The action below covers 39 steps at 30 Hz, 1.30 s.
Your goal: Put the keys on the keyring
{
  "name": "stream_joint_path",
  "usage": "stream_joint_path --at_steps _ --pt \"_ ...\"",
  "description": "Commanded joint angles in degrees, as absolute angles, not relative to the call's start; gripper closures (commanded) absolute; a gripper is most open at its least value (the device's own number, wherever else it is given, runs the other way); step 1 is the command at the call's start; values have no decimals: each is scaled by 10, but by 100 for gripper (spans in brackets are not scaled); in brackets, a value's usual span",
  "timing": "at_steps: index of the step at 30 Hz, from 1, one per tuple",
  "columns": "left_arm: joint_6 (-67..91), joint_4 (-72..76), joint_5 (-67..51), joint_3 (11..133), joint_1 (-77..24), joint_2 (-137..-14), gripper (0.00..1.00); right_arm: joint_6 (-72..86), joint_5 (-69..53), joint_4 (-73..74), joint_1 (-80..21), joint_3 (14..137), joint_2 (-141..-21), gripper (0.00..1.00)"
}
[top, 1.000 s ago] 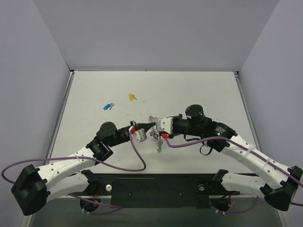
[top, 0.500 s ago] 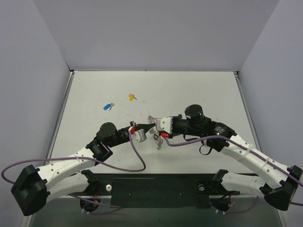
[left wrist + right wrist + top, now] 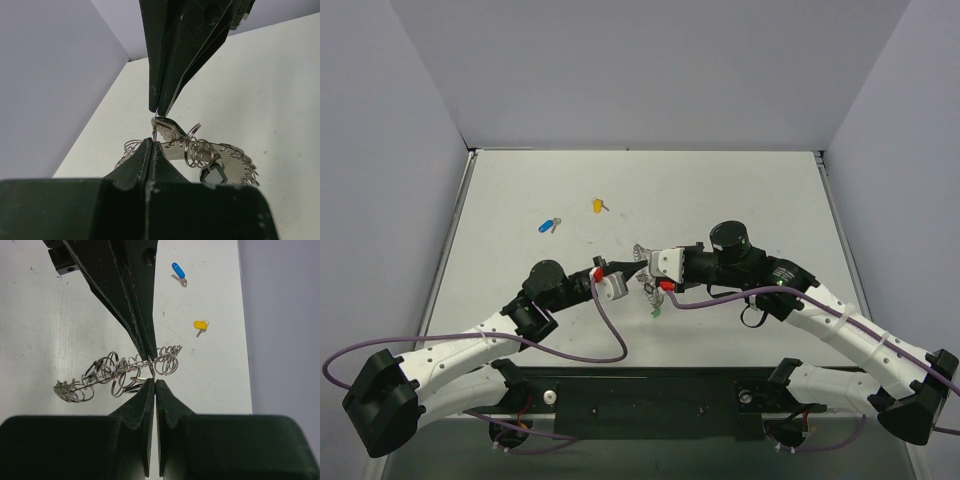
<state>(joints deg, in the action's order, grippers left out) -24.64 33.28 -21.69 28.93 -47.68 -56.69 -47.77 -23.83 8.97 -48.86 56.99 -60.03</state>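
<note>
Left gripper and right gripper meet tip to tip over the middle of the table. Each has its fingers pressed together on a wire loop of the bunch of key rings. The green key hangs just below the bunch, apparently attached, though the link is too small to confirm. The blue key and yellow key lie on the far left of the table, well apart from the grippers.

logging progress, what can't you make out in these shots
- Green key: top view, too small to tell whether it is threaded on the ring bundle.
- Which ring is pinched: both wrist views, the meeting jaws cover the contact point.
- Blue key and yellow key: right wrist view, teeth too small to read.
</note>
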Motion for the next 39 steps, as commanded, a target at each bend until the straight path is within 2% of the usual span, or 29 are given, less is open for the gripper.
stream_joint_path --at_steps 1,39 --pt "-236 403 -228 297 -478 -548 100 -468 -255 67 -497 569 -608 100" --pt "-217 419 -243 292 -475 -541 100 -455 -258 61 -497 566 -611 100"
